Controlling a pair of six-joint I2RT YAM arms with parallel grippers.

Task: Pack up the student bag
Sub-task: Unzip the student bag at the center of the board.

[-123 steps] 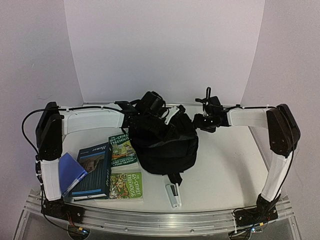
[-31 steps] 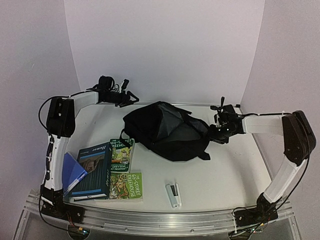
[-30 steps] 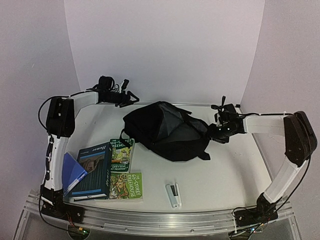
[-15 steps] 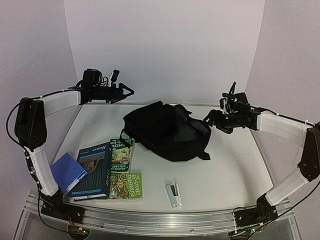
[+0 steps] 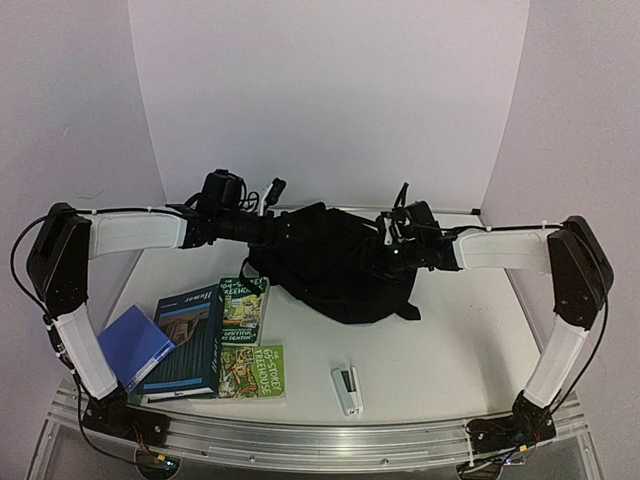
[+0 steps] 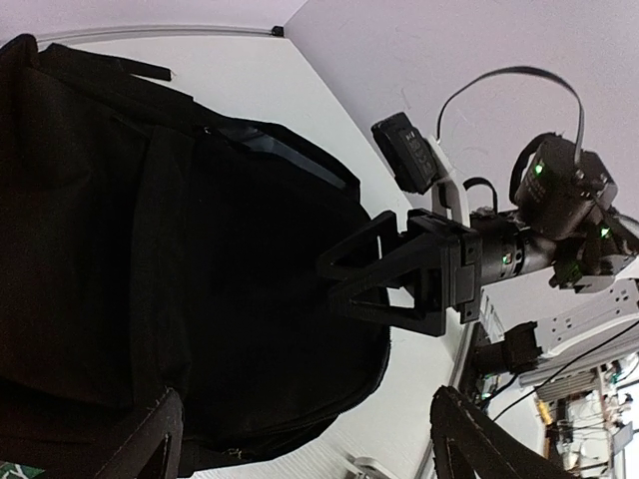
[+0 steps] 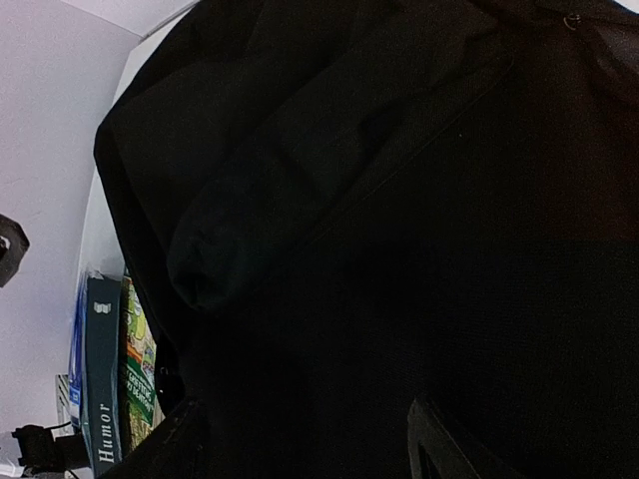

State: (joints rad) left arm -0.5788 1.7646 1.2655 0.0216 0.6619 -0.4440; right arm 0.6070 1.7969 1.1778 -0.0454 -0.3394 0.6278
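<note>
While left hand (image 5: 283, 226) hangs wide open and right hand (image 5: 386, 240) part open over the bag (image 5: 335, 272), I judge opening comes next: grip its rim.

White table (image 5: 460, 340) w/ a metal rail (image 5: 330, 440) along the near edge. Big black backpack (image 5: 330, 265) slumps at centre-back. Front left: dark blue "Humor" book (image 5: 185, 340), a blue wallet (image 5: 135, 345) overlapping its left edge. Just right of the book, a far green paperback (image 5: 245, 305) and a near green paperback (image 5: 252, 372), approx. touching. White stapler (image 5: 347, 389) lies alone by the front edge, well apart from the backpack.
</note>
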